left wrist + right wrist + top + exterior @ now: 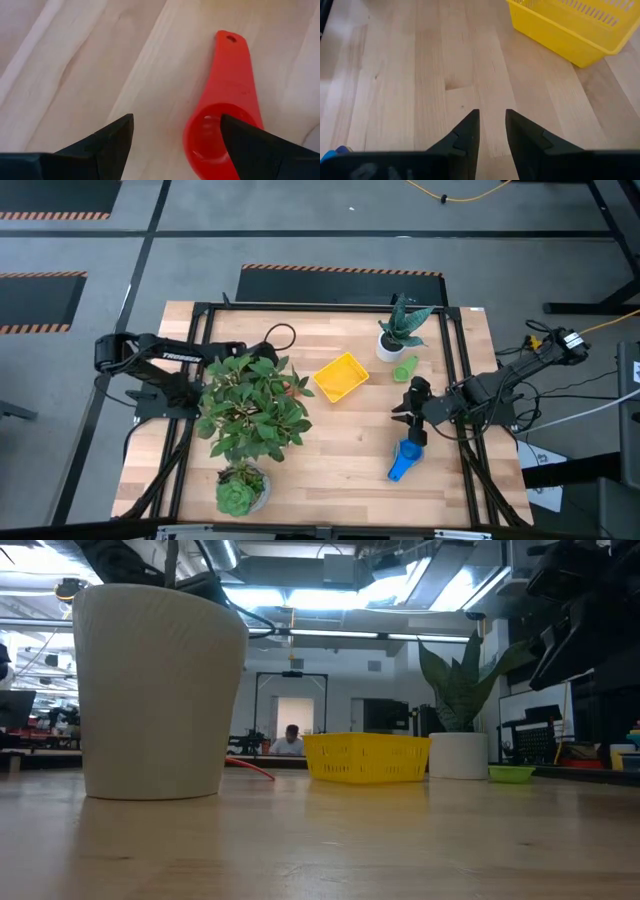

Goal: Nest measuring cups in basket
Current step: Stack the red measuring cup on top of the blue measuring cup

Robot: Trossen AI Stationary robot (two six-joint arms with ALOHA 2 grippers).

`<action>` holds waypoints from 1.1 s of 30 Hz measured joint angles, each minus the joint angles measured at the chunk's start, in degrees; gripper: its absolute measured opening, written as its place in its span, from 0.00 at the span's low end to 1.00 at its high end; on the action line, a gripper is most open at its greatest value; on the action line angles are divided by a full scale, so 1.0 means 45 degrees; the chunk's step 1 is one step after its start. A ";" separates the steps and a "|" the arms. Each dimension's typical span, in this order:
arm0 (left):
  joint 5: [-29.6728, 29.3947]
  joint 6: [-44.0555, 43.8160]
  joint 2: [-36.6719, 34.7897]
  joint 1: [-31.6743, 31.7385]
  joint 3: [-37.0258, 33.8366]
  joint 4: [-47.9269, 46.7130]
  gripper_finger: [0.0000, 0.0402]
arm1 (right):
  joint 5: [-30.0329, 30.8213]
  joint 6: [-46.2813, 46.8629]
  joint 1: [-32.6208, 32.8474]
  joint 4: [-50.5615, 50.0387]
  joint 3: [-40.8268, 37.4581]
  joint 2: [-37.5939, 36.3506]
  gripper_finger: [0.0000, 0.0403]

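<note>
A red measuring cup lies flat on the wood, bowl up, its handle pointing away from my left gripper. That gripper is open and low over the cup, one finger to the side on bare wood, the other over the bowl's edge. In the high view the big plant's leaves hide it. My right gripper hovers empty with its fingers nearly together, between the yellow basket and the blue cups. A green cup lies by the snake plant's pot. My left gripper comes at the red cup from above. One finger overlaps the rim of the cup's bowl. I cannot tell whether it touches the rim. The cup lies flat on the table.
A large leafy plant in a white pot fills the table's left middle, above the left gripper. A small succulent pot stands near the front edge. The snake plant stands at the far right. Bare wood lies between basket and blue cups.
</note>
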 joint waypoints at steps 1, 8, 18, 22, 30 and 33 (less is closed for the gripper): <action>-0.0122 -0.0003 0.0008 -0.0047 0.0000 -0.0013 0.72 | 0.0003 0.0000 0.0000 0.0004 0.0000 0.0000 0.24; -0.0583 -0.0002 0.0382 -0.0190 0.0005 0.0103 0.72 | 0.0003 0.0010 0.0000 0.0005 0.0000 0.0000 0.24; -0.0617 -0.0202 0.1676 -0.0190 0.0025 0.0346 0.71 | 0.0009 0.0010 0.0000 0.0394 0.0000 0.0000 0.24; -0.0627 -0.0207 0.1664 -0.0185 0.0029 0.0352 0.65 | 0.0020 0.0002 0.0000 0.0624 0.0000 0.0000 0.24; -0.0613 -0.0199 0.1693 -0.0176 -0.0010 0.0898 0.50 | 0.0033 0.0019 0.0000 0.1057 0.0000 0.0000 0.24; -0.0449 0.0026 0.1700 -0.0190 -0.0010 0.1063 0.45 | 0.0038 0.0014 0.0000 0.1361 0.0000 0.0000 0.24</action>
